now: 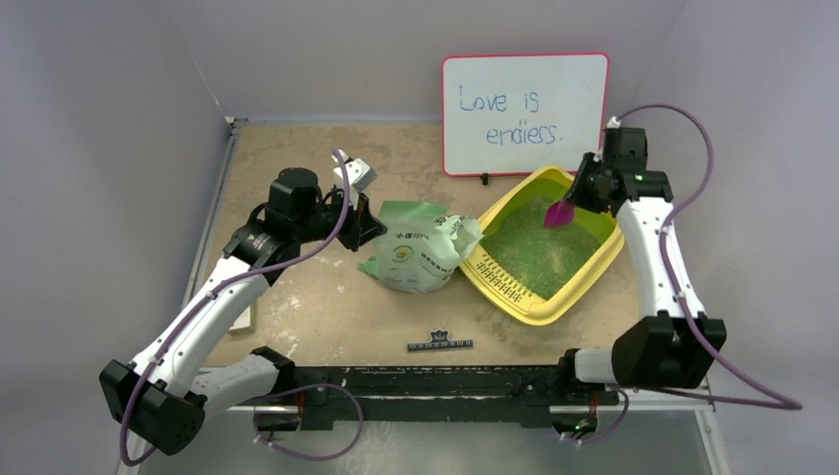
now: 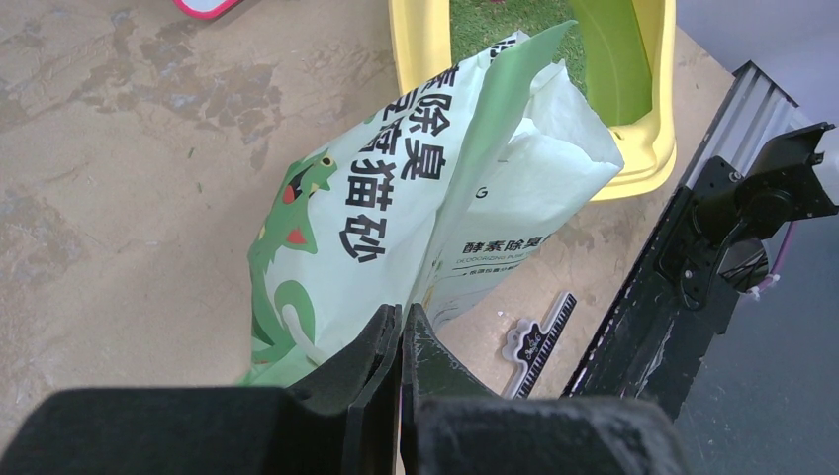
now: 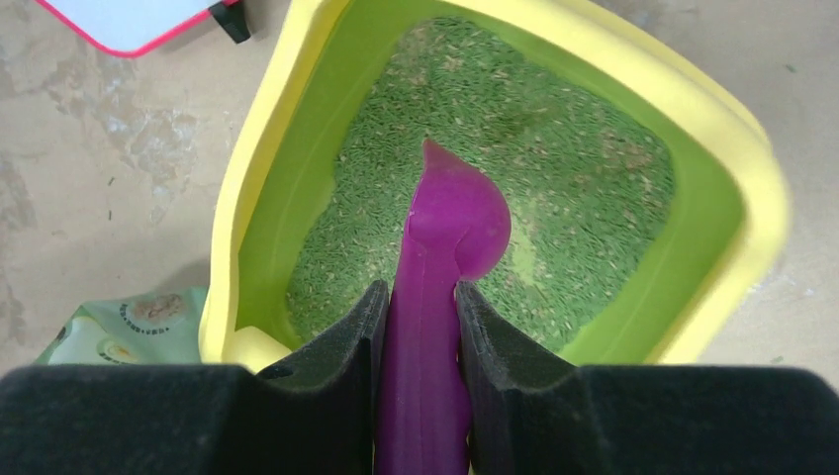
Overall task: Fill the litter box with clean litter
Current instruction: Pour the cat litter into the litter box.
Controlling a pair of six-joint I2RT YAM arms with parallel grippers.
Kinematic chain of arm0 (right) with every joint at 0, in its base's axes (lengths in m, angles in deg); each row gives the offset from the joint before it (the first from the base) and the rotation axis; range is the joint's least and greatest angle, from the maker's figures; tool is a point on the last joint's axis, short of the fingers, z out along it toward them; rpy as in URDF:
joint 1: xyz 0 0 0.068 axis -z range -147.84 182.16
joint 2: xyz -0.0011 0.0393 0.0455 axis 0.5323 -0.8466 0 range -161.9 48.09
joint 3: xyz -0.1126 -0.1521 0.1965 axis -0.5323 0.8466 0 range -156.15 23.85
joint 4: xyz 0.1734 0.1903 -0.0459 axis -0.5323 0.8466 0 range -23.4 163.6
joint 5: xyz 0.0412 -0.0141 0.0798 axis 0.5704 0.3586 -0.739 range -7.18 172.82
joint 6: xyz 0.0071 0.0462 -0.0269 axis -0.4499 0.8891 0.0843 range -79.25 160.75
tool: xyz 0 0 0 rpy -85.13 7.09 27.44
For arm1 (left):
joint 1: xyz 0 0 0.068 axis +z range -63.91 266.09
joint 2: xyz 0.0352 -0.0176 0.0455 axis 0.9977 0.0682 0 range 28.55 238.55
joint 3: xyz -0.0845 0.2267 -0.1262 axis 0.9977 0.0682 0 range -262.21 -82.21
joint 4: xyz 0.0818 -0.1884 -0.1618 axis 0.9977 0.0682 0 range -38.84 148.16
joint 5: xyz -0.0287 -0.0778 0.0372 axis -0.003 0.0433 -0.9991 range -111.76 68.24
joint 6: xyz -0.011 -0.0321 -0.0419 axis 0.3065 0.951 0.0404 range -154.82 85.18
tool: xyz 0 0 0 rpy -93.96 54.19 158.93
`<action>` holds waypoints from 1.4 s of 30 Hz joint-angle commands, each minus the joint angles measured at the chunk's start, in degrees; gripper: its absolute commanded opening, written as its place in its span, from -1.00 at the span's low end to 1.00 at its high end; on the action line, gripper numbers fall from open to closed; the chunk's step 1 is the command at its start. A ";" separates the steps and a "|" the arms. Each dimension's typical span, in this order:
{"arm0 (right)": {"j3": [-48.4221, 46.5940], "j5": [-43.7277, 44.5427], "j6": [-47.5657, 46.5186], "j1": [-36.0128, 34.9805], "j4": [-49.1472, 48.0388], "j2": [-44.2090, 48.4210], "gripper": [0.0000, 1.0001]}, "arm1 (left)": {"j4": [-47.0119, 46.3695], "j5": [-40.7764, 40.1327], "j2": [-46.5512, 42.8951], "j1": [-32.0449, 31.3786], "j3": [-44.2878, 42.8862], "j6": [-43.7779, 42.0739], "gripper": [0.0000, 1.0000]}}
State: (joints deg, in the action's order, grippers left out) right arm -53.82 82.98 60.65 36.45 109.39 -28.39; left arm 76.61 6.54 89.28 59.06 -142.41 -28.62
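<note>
The magenta scoop (image 3: 455,218) is clamped by its handle in the right gripper (image 3: 420,292), with its bowl held over the clean litter (image 1: 534,247). The litter is spread across the floor of the litter box (image 1: 554,307) — directly below and ahead of that gripper. The left gripper (image 2: 401,317) is seen with jaws pressed fully together at the edge of the pale green bag (image 2: 396,198), just left of the box — whether any film is pinched cannot be told.

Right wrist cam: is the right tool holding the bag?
No, the right tool is clamped on the magenta scoop by its handle, over the litter box.
</note>
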 commanded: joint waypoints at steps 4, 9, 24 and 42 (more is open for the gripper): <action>-0.85 -1.07 3.82 -6.90 -10.60 -6.34 -1.00 | -3.80 -0.70 -2.89 0.31 -2.59 -0.36 -1.00; 0.24 -7.48 6.66 -8.96 -17.33 -9.15 -1.00 | -2.24 -2.17 -3.52 0.31 -2.68 -0.75 -1.00; 0.57 -19.39 6.57 -11.14 -23.91 -13.83 -1.00 | 0.38 -5.63 -4.97 0.31 -2.88 -0.75 -1.00; -6.34 3.43 3.59 -11.77 2.57 4.69 -1.00 | 0.13 -3.29 -5.43 0.31 -2.68 -2.38 -1.00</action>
State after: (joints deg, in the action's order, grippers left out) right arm -55.57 83.64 65.20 24.72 105.19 -29.68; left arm 81.07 1.66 86.16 59.06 -142.43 -29.21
